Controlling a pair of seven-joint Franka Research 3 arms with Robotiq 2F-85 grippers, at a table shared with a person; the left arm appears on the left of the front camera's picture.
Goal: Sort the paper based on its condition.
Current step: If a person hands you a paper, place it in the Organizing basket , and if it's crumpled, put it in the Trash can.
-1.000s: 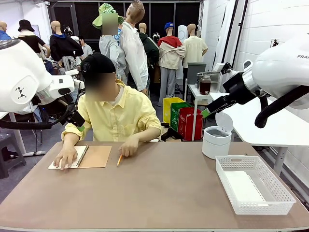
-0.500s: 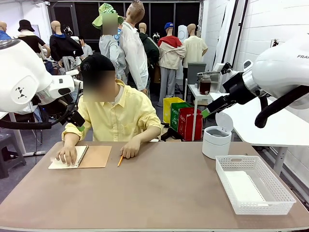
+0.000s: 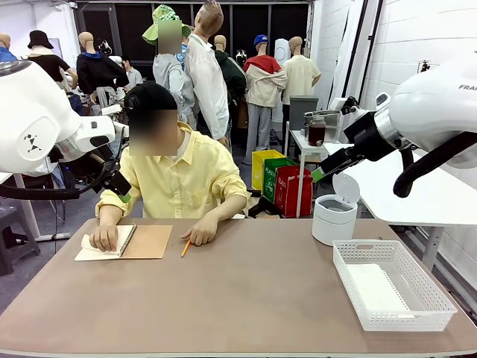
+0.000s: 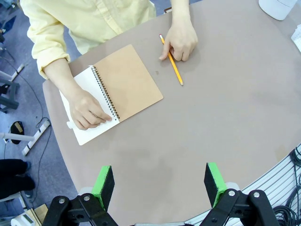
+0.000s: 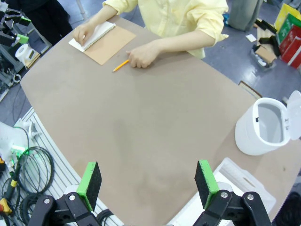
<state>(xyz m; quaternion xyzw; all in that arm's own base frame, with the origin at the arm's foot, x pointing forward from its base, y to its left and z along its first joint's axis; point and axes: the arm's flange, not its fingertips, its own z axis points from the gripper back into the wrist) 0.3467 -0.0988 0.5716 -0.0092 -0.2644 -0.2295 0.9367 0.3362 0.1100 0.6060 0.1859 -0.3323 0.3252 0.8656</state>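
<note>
front view: a person in a yellow shirt sits at the far side of a brown table (image 3: 246, 306). one hand (image 3: 104, 237) presses on the white page of an open spiral-bound notebook with a brown cover (image 3: 147, 242). the other hand (image 3: 200, 227) rests beside an orange pencil (image 3: 184, 247). towards the right edge stands a round white bin with its lid up (image 3: 333, 220). nearer the camera is a white perforated plastic basket (image 3: 431, 292), and a flat white sheet of paper (image 3: 376, 287) lies inside it.

left wrist view: the left claw (image 4: 158, 176) hangs high above bare table, its green pads wide apart with nothing between them. beyond it lie the notebook, with the hand on its page, and the pencil touching the other hand's fingers.

right wrist view: the right claw (image 5: 146, 176) is also spread wide and empty above the table. the bin and a corner of the basket sit towards the right of this picture, and the notebook lies far off.
</note>
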